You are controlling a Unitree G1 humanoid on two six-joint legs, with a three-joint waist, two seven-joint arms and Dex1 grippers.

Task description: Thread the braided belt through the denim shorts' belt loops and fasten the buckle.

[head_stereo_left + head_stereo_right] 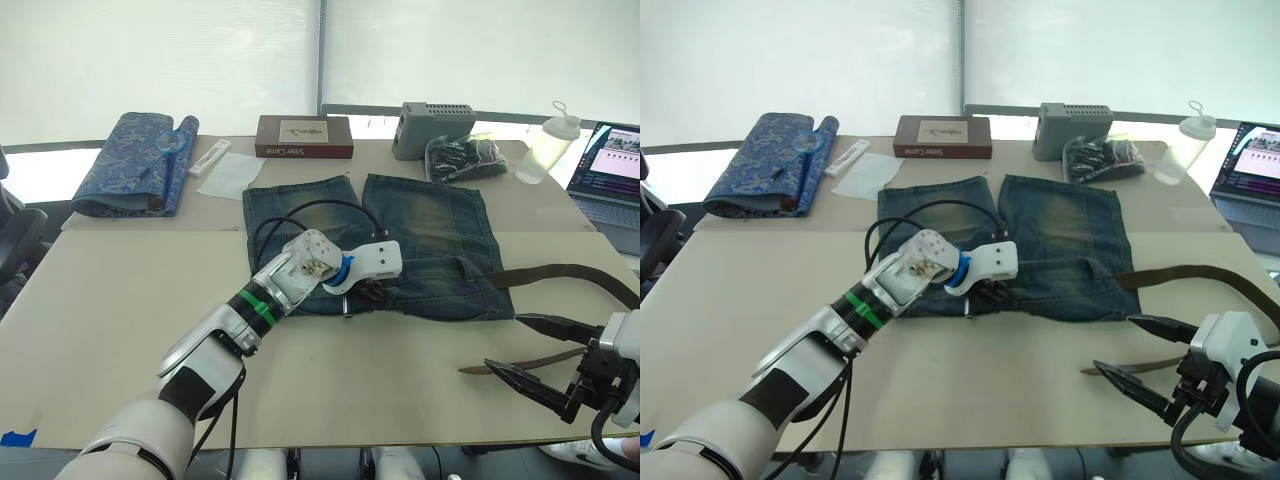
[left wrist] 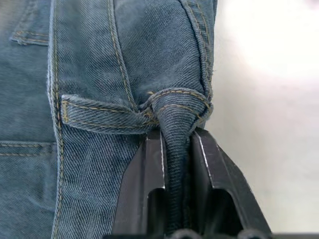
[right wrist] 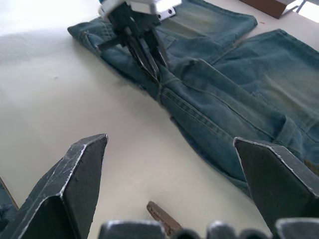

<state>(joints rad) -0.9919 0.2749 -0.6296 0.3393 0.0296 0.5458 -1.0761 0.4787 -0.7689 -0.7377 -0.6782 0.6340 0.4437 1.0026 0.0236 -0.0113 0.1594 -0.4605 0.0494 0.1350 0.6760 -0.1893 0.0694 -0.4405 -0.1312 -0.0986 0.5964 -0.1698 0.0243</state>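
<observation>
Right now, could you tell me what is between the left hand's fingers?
The left hand is shut on a pinched fold of the denim shorts at the waistband edge, beside a belt loop. What lies under the fold is hidden.

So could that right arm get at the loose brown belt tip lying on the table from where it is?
Probably yes. The right gripper is open and empty, and the belt tip lies on bare table just beside its fingers, nothing between them. The left gripper is busy pinching the denim shorts.
</observation>
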